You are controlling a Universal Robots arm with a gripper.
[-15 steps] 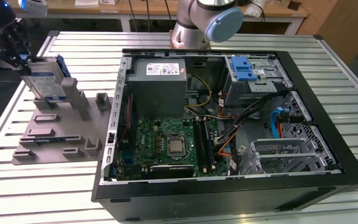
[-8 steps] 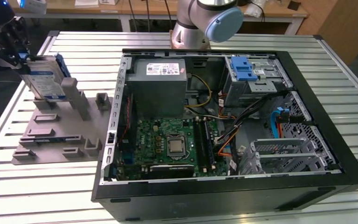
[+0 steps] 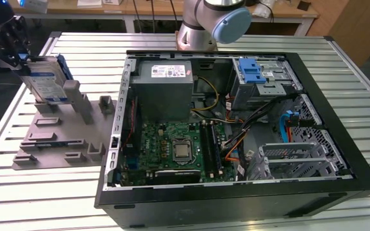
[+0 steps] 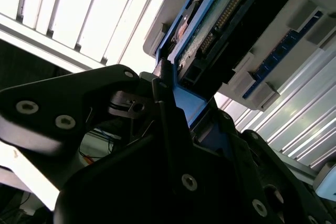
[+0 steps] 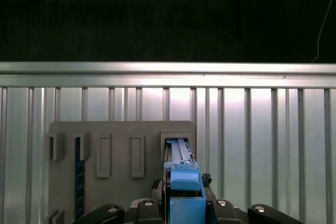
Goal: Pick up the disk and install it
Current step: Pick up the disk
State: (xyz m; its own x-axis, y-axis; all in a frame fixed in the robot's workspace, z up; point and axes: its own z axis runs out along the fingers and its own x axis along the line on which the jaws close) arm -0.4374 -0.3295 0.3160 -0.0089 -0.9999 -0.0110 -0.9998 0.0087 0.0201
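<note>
A slatted metal table (image 3: 44, 192) is carrying the whole setup, with a wooden workbench (image 3: 159, 9) running along behind it. At the exterior view's far left the gripper (image 3: 8, 45) is pinching the upper end of the disk (image 3: 44, 79), its fingers pressed against the blue carrier that is framing the drive. In the second wrist view the black fingers (image 4: 163, 85) are closing on the carrier's blue edge, the gripper (image 4: 173, 95) sitting just under the disk (image 4: 220, 24), whose connector end and circuit side are facing the camera. In the first wrist view the gripper (image 5: 184, 211) is holding the disk (image 5: 184, 182) edge-on, the far end of the drive reaching to a rectangular slot in the grey fixture plate (image 5: 121, 129) lying on the table (image 5: 252, 129).

In the exterior view the disk is standing nearly upright, tilted slightly, with its white-and-blue label showing and its lower end down among the posts of the grey fixture plate (image 3: 56, 139); I cannot tell whether it is seated in the slot or lifted clear. To the exterior view's right of the fixture, an open computer case (image 3: 236, 192) is lying on its side, showing a power supply (image 3: 165, 91), a green motherboard (image 3: 172, 149) and, at the far corner, a blue bracket (image 3: 254, 70) sitting on top of the metal drive cage (image 3: 269, 86). The arm (image 3: 211, 24) is rising from behind the case
</note>
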